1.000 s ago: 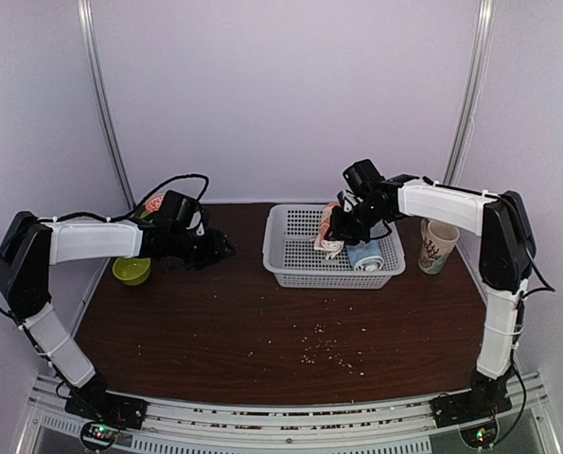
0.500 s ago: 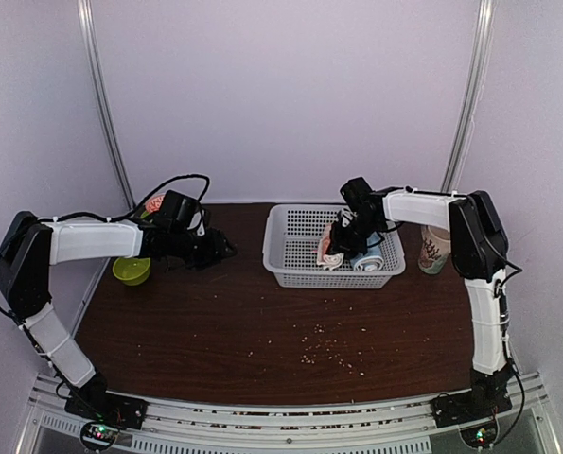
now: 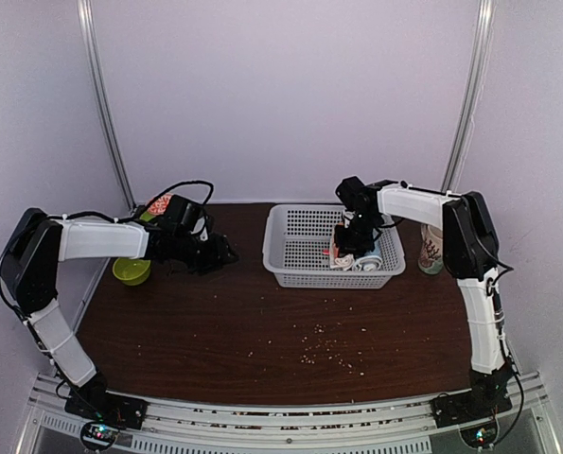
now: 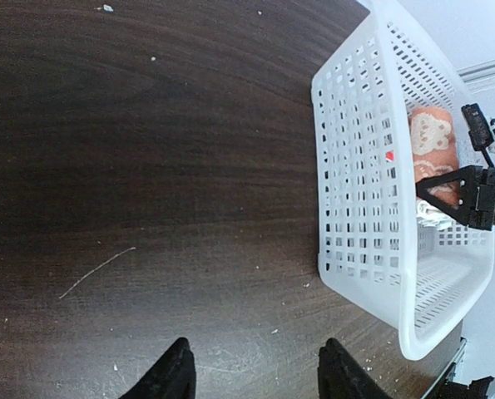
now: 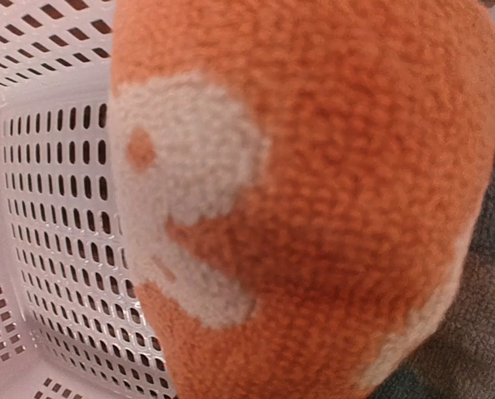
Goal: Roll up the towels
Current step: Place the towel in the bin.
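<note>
Two rolled towels lie in the white basket (image 3: 305, 273) right of centre in the overhead view: the light blue towel (image 3: 369, 261) rests on the basket floor near the lower right corner, and the orange-red towel (image 3: 339, 249) stands just left of it, touching it. The right gripper (image 3: 355, 242) reaches down into the basket over that orange-red roll. In the right wrist view the cloth fills nearly the whole frame and hides the fingers, with perforated basket wall along the left edge and a strip of grey-blue pile at the lower right; since the roll sits exactly where the fingers would meet, I judge the gripper closed on it. The left gripper (image 4: 255, 376) hovers over bare tabletop at the left of the overhead view, well apart from the basket, jaws parted and holding nothing; a green bowl (image 3: 130, 271) sits under its arm, and a patterned cup (image 3: 433, 248) stands just right of the basket. The rolling looks done for both towels, so the step in hand seems to be setting the second roll down beside the first. The next move calls for a clean release: parting the fingers without snagging the pile, then lifting straight up so the roll neither unwinds nor topples.
</note>
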Controlling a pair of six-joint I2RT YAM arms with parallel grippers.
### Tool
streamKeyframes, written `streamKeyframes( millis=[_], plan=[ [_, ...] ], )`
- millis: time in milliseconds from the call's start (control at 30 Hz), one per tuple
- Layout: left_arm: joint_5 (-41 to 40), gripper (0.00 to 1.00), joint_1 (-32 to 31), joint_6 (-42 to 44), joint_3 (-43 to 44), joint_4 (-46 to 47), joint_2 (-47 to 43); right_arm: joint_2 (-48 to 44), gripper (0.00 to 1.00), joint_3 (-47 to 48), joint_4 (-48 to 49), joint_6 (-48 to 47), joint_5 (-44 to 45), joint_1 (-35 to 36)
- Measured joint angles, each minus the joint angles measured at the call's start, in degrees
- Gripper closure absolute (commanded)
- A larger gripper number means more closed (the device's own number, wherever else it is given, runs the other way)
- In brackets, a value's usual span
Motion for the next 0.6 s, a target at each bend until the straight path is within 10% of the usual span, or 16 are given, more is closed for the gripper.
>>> streamKeyframes(
  millis=[267, 600],
  plan=[
    [0.4, 0.49, 0.0, 0.0, 0.0, 0.0, 0.0, 0.4, 0.61, 0.5, -2.0, -1.0, 0.8, 0.0],
    [0.4, 0.49, 0.0, -0.3, -0.2, 0.7, 0.0, 0.3, 0.38, 0.5, -3.8, -1.1, 1.7, 0.1]
  ],
)
